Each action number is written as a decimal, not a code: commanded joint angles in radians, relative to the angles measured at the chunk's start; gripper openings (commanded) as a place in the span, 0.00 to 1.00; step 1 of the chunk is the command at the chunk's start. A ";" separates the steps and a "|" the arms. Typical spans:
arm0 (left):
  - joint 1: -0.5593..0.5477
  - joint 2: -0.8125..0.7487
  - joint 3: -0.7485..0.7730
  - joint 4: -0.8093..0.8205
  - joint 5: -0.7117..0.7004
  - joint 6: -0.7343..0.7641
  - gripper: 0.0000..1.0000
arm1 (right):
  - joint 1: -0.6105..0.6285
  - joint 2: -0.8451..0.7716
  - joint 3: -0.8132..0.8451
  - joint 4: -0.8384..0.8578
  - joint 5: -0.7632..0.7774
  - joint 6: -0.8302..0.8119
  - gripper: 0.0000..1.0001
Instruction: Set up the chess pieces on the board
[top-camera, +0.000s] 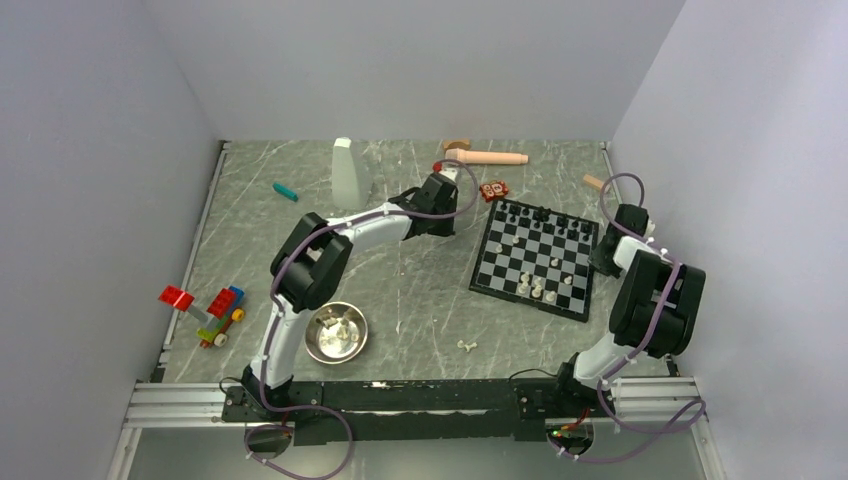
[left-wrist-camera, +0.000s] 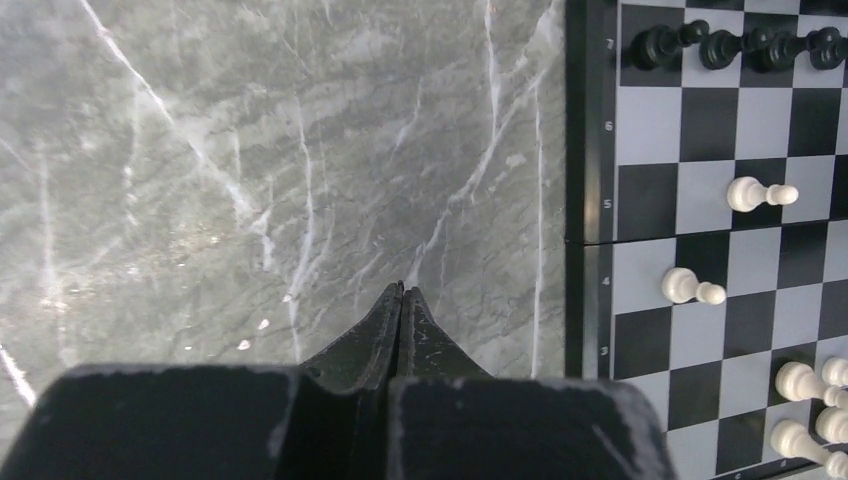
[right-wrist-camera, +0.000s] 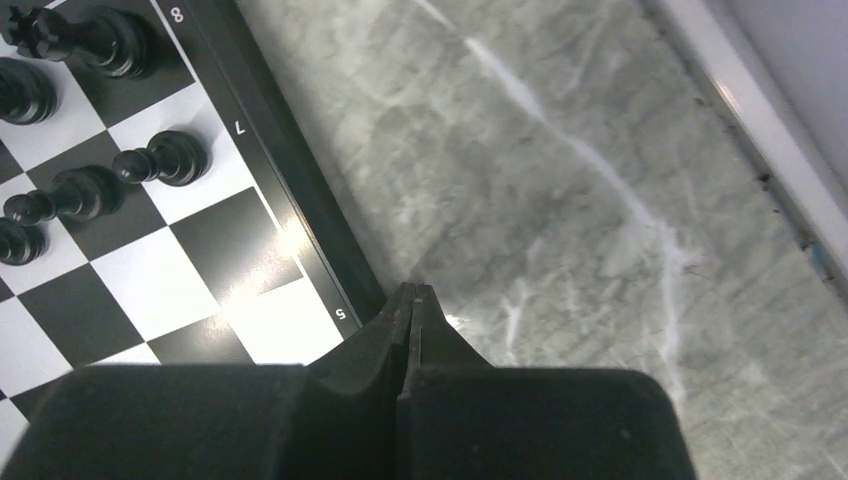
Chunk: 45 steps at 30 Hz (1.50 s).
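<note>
The checkered board (top-camera: 575, 308) lies right of centre, with black pieces (top-camera: 541, 214) along its far edge and white pieces (top-camera: 537, 289) scattered near its front. One white piece (top-camera: 465, 346) lies on the table off the board. My left gripper (top-camera: 446, 222) is shut and empty, just left of the board; in the left wrist view its tips (left-wrist-camera: 402, 293) hang over bare table beside the board's edge (left-wrist-camera: 578, 180). My right gripper (top-camera: 603, 262) is shut and empty at the board's right edge (right-wrist-camera: 300, 185), near black pawns (right-wrist-camera: 165, 158).
A steel bowl (top-camera: 318, 347) holding white pieces stands near the left arm's base. Red and coloured toy blocks (top-camera: 215, 308) lie at the left. A white bottle (top-camera: 346, 172), a teal item (top-camera: 286, 191), a wooden pin (top-camera: 490, 157) and a red object (top-camera: 493, 190) lie at the back.
</note>
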 joint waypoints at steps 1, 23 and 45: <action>-0.025 0.032 0.009 0.009 -0.006 -0.006 0.00 | 0.053 0.025 -0.018 -0.041 -0.088 -0.011 0.00; -0.035 -0.073 -0.255 0.096 -0.039 -0.056 0.00 | 0.300 0.073 0.030 -0.039 -0.119 -0.032 0.00; -0.031 -0.368 -0.680 0.174 -0.116 -0.070 0.00 | 0.509 0.025 0.037 -0.104 -0.273 -0.004 0.00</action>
